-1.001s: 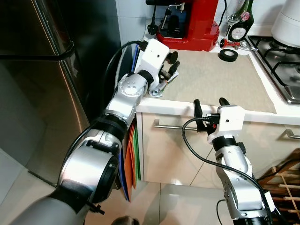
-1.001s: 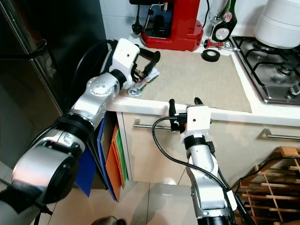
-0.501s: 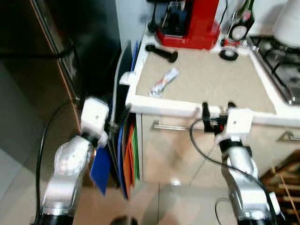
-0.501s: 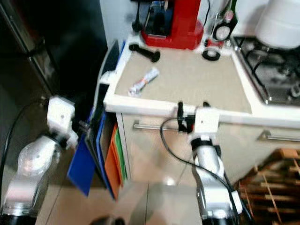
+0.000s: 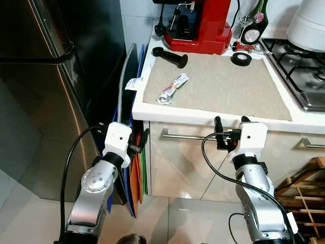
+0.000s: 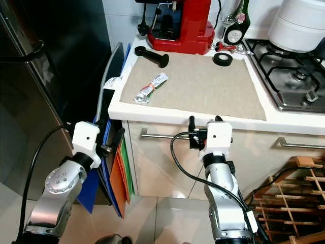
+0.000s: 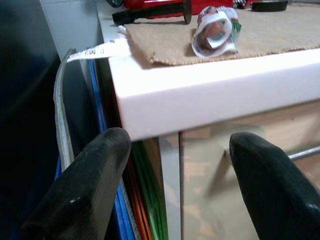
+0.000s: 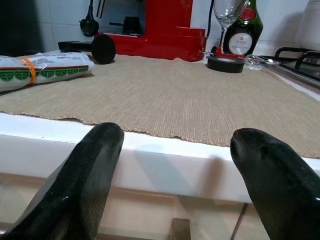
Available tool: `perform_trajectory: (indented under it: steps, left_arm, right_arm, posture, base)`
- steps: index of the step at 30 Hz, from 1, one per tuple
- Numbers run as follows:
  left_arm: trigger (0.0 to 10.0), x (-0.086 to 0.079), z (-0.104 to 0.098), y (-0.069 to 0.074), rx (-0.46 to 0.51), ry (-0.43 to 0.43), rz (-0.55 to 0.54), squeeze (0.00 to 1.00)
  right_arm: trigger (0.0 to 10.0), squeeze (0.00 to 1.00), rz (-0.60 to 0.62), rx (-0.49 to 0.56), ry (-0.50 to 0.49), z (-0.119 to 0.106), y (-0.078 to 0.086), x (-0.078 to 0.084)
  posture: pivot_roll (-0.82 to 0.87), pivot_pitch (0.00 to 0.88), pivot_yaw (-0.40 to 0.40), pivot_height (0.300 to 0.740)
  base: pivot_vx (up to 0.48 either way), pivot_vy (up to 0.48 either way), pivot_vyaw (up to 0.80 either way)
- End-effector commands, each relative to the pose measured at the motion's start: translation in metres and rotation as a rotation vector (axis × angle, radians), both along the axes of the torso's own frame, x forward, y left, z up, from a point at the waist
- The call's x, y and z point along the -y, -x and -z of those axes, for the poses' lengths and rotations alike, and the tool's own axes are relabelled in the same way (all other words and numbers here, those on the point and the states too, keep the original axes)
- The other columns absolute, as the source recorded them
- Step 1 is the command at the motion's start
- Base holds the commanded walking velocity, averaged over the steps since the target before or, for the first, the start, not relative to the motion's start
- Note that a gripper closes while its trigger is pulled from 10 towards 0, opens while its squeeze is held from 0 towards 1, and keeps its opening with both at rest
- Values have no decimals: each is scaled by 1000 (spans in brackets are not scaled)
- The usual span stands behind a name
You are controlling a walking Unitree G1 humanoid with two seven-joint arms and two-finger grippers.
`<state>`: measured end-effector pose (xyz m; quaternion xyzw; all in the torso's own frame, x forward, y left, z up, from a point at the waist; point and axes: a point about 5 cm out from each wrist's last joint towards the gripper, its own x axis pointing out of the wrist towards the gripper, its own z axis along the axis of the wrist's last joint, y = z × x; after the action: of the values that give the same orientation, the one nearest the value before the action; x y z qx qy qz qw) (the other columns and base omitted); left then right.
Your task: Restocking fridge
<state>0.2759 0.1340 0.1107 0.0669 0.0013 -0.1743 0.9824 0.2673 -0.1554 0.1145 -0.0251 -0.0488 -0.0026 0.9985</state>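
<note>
We count one rolled food packet (image 5: 172,88) with green print and an orange band, lying on the beige mat (image 5: 223,81) near the counter's front left corner; print too small to read. Also on the counter (image 5: 203,115): one red coffee machine (image 5: 200,25), one black portafilter (image 5: 170,57) lying on the mat's back left corner, one roll of black tape (image 5: 242,59), one dark bottle (image 5: 252,25) with a round label we can't read, and one wine glass (image 8: 227,12) beside it. Gas hob (image 5: 304,71) at the right, a white appliance (image 5: 307,25) behind it.

Our left gripper (image 5: 138,145) sits low, below the counter edge, by the flat boards (image 5: 133,188) (blue, orange, green) wedged upright between cabinet and steel fridge (image 5: 45,91); its fingers (image 7: 80,195) are spread wide, holding nothing. Our right gripper (image 5: 229,123) is just in front of the counter edge above the drawer handle (image 5: 188,136), fingers (image 8: 85,175) also spread apart and empty.

A white tag (image 5: 133,84) hangs at the counter's left edge, text unreadable. Fridge door closed. Glossy cream cabinets, pale tiled floor, wooden rack (image 5: 304,188) lower right.
</note>
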Motion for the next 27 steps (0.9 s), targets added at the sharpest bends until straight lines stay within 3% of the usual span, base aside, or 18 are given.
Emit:
perform_trajectory:
  steps: [1, 12, 27]
  left_arm:
    - [10000, 3, -3, -5, 15, -4, -2, 0]
    - [10000, 6, -6, -12, 30, -10, -2, 0]
    - [10000, 5, -8, -15, 45, -15, 0, 0]
  right_arm:
    - [10000, 0, 7, 2, 3, 0, -2, 2]
    - [10000, 0, -2, 9, 15, -1, -7, 2]
    - [10000, 0, -14, 13, 21, 1, -9, -1]
  posture:
    - [85, 8, 11, 740]
    - [85, 6, 12, 740]
    - [89, 6, 16, 740]
  base:
    - [0, 0, 0]
    - [-288, 0, 0]
    - [0, 0, 0]
